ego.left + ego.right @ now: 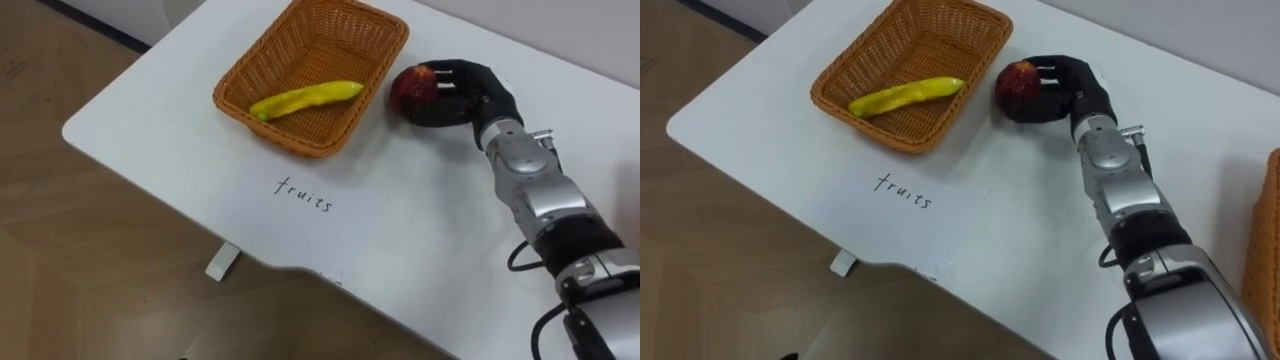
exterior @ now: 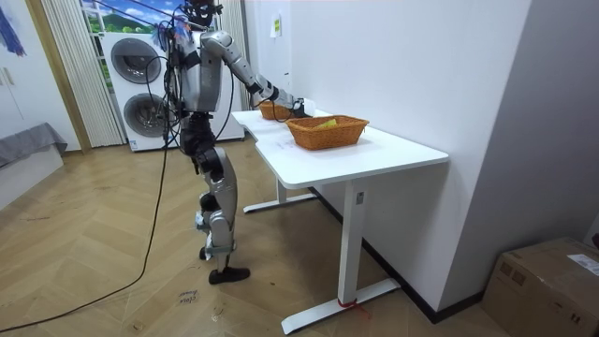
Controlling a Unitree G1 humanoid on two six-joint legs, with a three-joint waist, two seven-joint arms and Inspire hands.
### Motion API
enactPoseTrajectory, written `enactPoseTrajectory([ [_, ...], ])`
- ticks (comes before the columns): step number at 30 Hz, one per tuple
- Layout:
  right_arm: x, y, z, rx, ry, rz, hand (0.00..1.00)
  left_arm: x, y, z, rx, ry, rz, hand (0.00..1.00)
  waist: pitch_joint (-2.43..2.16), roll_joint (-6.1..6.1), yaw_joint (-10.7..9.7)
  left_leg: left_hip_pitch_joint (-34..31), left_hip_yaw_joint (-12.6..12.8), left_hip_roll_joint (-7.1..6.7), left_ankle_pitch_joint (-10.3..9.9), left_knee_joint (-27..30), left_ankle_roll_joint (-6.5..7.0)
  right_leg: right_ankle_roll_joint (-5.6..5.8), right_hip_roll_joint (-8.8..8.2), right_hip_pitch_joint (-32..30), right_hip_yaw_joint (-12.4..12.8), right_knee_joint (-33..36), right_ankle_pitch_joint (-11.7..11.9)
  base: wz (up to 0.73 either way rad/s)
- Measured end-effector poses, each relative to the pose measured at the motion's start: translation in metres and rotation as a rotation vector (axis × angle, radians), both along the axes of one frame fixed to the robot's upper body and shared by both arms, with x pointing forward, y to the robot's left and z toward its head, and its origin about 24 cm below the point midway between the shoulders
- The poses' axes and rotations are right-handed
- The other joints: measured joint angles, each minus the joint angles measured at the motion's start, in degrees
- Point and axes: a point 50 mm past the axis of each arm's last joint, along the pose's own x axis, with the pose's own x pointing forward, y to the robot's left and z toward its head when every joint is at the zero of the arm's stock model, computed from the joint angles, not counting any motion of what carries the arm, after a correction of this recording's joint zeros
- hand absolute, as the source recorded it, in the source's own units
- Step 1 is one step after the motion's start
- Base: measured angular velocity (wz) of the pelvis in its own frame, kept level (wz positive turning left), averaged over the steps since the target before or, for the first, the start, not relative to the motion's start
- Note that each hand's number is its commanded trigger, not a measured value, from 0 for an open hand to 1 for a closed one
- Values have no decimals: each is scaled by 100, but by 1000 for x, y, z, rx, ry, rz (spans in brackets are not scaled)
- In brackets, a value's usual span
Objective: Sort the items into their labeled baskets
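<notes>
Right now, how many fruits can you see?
2. A banana lies in the basket; an apple is beside it, gripped by the right hand. A yellow thing in the other basket is too far to tell.

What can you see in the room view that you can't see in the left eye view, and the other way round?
The room view adds the whole robot standing at the table, two stacked washing machines behind it, a cardboard box on the floor, and a second basket. The left eye view adds the close-up bits: a banana lying in the fruit basket, a paper label reading fruits, and the right hand with fingers curled round a red apple beside that basket. Both share the white table and the reaching right arm.
</notes>
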Motion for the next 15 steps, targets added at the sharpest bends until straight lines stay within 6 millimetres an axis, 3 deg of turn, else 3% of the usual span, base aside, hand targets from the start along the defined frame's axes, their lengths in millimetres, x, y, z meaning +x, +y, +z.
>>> enactPoseTrajectory([
  [10,0,0,0,0,0,2,100,1,0,0,1,-5,1,0,-9,-17,-18,-3,3,-5,0,4,1,4,-5,0,11,1,-3,0],
  [15,0,1,0,-8,5,11,100,-1,3,1,3,-11,18,0,-19,-81,-49,15,0,-7,5,31,6,7,-8,21,11,-9,-5,0],
])
